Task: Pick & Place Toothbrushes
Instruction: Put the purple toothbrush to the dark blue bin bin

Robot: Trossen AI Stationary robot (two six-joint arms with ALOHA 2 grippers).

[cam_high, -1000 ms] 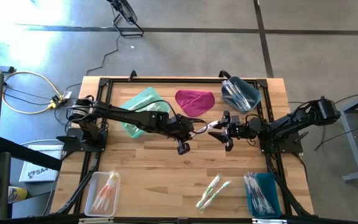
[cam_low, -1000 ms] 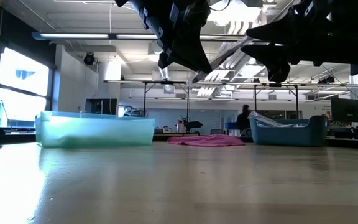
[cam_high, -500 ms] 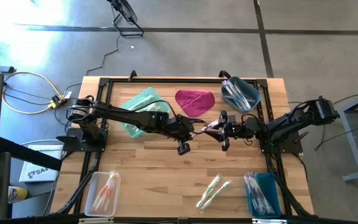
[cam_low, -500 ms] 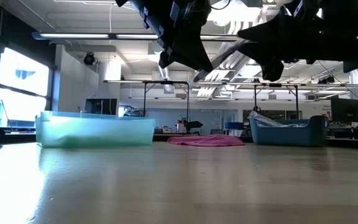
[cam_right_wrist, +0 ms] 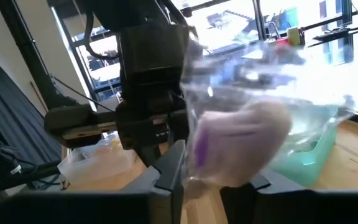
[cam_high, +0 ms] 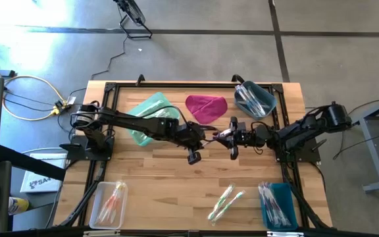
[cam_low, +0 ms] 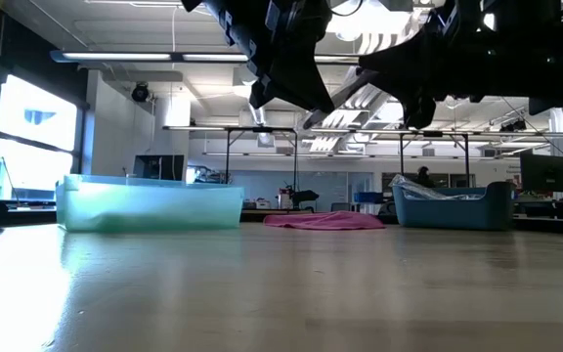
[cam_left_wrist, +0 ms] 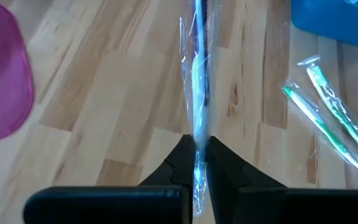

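My left gripper [cam_left_wrist: 199, 163] pinches a thin clear-wrapped toothbrush [cam_left_wrist: 197, 74]; my right gripper [cam_high: 231, 138] closes around its far end. Two green ones [cam_high: 225, 201] wait below.

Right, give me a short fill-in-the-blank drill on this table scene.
1. The left gripper is shut on a clear-wrapped ____.
2. The crumpled cloth at the table's far edge is ____ in colour.
3. The two loose green-handled toothbrushes lie between the clear plastic tray and the ____ tray.

Missing words: toothbrush; magenta; blue
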